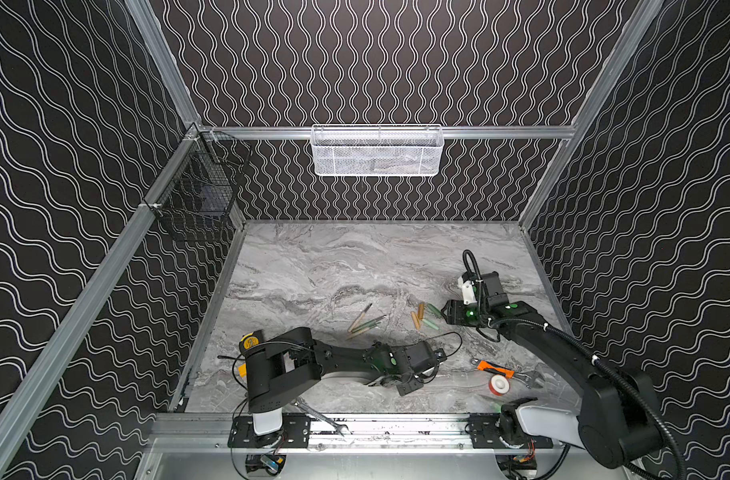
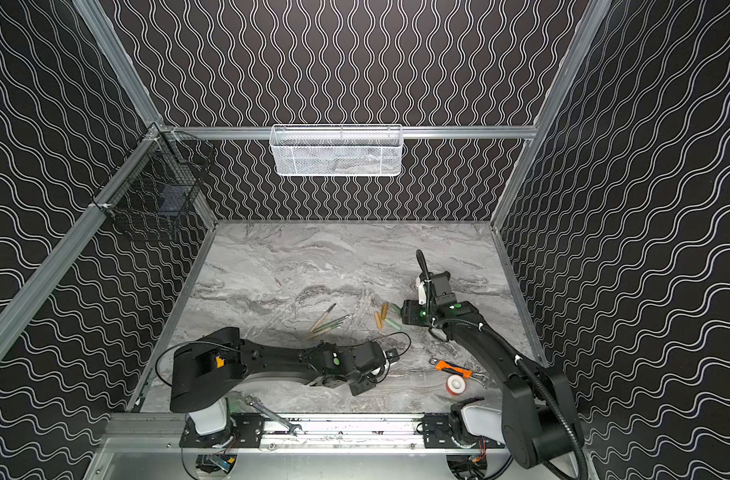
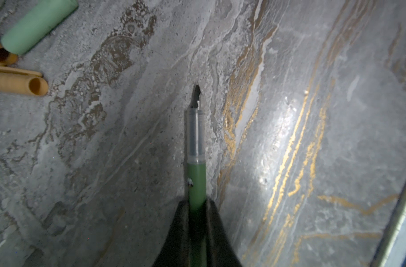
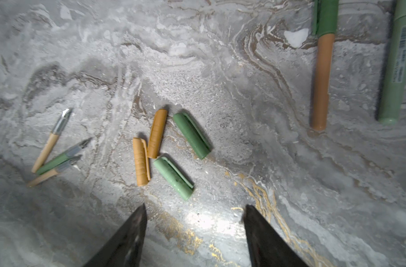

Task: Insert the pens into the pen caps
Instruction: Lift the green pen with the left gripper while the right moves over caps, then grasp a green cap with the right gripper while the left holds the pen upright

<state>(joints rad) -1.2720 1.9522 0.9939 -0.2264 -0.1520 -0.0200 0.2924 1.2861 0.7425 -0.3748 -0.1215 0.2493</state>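
Marble tabletop (image 1: 313, 266), read left to right. Three uncapped pens (image 1: 365, 322) lie fanned together left of centre, two tan and one green, their metal tips toward the far right. Just right of them four loose pen caps (image 1: 424, 318) lie clustered: two tan-orange, one pale green, one dark green, none fitted to a pen. Nearer the front edge, the left gripper (image 3: 197, 203) is clamped on a green pen (image 3: 196, 175); the barrel runs between the jaws, and the clear grip section and dark nib project beyond them. The right gripper (image 4: 195, 215), just right of the caps, stands with jaws spread wide and nothing between them. The right wrist view also shows two capped pens (image 4: 322, 81) lying side by side. Further right, an orange-handled tool (image 1: 490, 368) and a red-and-white tape roll (image 1: 499, 384) lie near each other
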